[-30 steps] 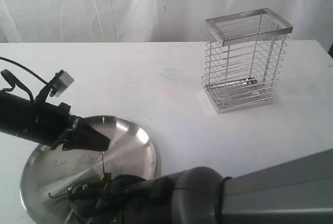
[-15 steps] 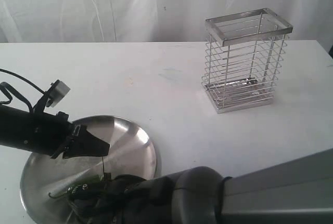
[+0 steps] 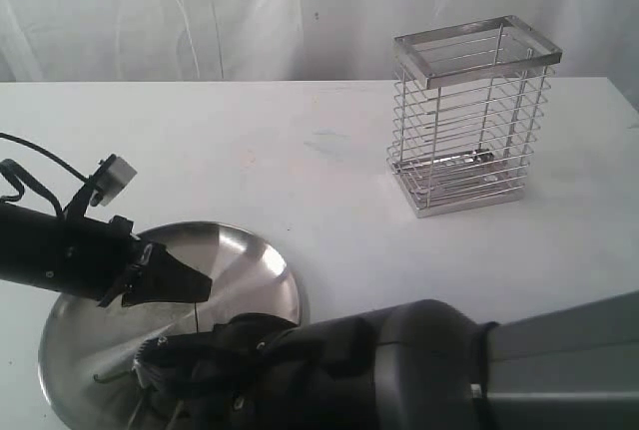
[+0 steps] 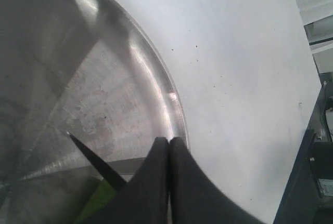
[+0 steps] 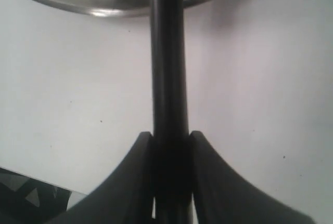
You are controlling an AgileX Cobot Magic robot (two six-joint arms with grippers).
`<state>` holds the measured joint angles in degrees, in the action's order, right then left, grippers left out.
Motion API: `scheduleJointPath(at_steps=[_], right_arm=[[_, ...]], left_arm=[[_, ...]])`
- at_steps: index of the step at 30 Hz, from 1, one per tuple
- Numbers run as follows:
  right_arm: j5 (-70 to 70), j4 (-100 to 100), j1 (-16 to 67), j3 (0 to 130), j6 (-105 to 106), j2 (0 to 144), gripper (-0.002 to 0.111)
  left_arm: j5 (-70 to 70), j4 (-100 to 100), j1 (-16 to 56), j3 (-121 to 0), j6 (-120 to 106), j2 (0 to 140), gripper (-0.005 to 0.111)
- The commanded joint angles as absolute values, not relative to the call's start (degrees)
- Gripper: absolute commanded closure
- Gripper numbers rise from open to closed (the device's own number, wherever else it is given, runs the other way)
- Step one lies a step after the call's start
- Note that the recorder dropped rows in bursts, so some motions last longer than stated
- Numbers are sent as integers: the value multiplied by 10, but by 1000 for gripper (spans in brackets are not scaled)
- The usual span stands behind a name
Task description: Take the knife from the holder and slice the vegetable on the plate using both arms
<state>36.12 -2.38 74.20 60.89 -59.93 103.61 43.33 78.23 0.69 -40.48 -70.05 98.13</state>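
1. grip first: the right gripper (image 5: pixel 170 140) has its two black fingers closed partway onto the slim black handle of the dark-bladed kitchen knife (image 5: pixel 169 78). the handle fills the gap between them, and the hold looks firm.
2. blade: from the left wrist camera, the dark pointed tip reaches over the wide, round, shiny stainless-steel plate (image 4: pixel 165 91). it ends just beside the small glossy green chili-like pepper (image 4: pixel 99 206), which lies on the plate, partly hidden by the fingers.
3. the left gripper (image 4: pixel 169 145) hangs over that same part of the plate, jaws pressed flat together with nothing between them. i cannot tell whether it touches the pepper.
4. handling, as i judge it: the pepper is light, slick-skinned and curved, so it would roll or skid on polished steel. pin it near the stem end, clear of the cut line. the knife is thin and stiff, and is best held by the handle.
5. views: the right wrist camera shows the grip but neither tip nor pepper, while the left wrist camera shows both. only the exterior camera shows the tall rectangular steel-wire holder (image 3: pixel 469 116), with no knife in it, well apart on the white table (image 3: pixel 329 151). there the bulky right arm hides most of the pepper.
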Motion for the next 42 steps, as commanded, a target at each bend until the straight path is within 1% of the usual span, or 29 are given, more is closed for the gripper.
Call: scheduleJointPath(at_steps=[1, 23, 32, 42], right_arm=[[365, -28, 742, 606, -601, 1030, 108], [347, -28, 742, 606, -594, 1042, 108], [342, -28, 742, 606, -591, 1042, 108], [342, -28, 742, 606, -591, 1042, 108]], left_arm=[[444, 774, 7, -400, -705, 984, 107], [444, 774, 7, -400, -705, 987, 107], [387, 792, 7, -371, -706, 987, 107], [380, 794, 7, -368, -706, 987, 107]])
